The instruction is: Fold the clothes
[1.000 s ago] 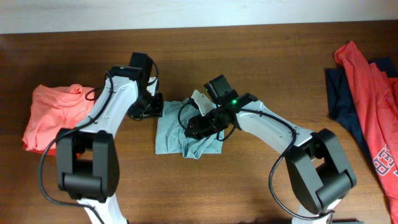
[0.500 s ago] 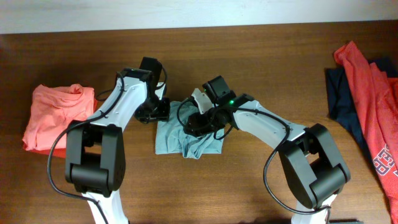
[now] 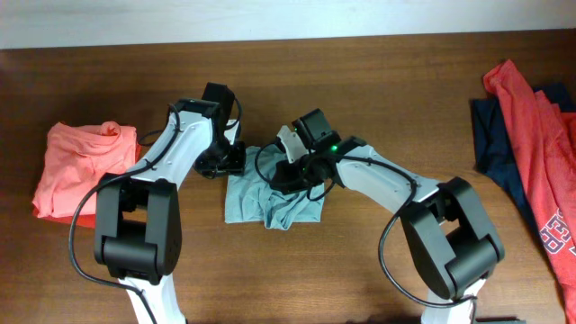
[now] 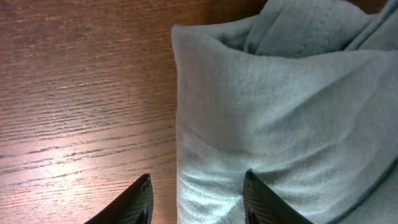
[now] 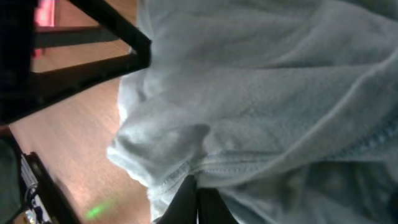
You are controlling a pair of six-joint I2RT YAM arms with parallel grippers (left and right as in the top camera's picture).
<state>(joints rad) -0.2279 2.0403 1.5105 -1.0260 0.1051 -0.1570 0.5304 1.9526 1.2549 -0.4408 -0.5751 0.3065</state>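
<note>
You have the pale grey-blue T-shirt (image 3: 256, 200) lying near the middle of the table (image 3: 378, 81), between the two arms, gathered into a lumpy packet about as wide as it is deep, so no long axis is clear. Its straight folded left edge runs from far to near, and its rumpled, bunched end points toward the near side. Your left gripper (image 4: 196, 202) sits at the far-left corner of the packet with its jaws spread: one fingertip (image 4: 140, 199) is over bare wood and the other is over the cloth, with the folded edge between them. Your right gripper (image 5: 198, 202) is on the far-right part of the shirt, jaws pressed together and pinching a fold at the stitched hem. A coral-orange shirt (image 3: 76, 166) lies at the left edge. A red shirt (image 3: 540, 171) lies over a navy one (image 3: 490, 139) at the far right, well apart from the arms.
</note>
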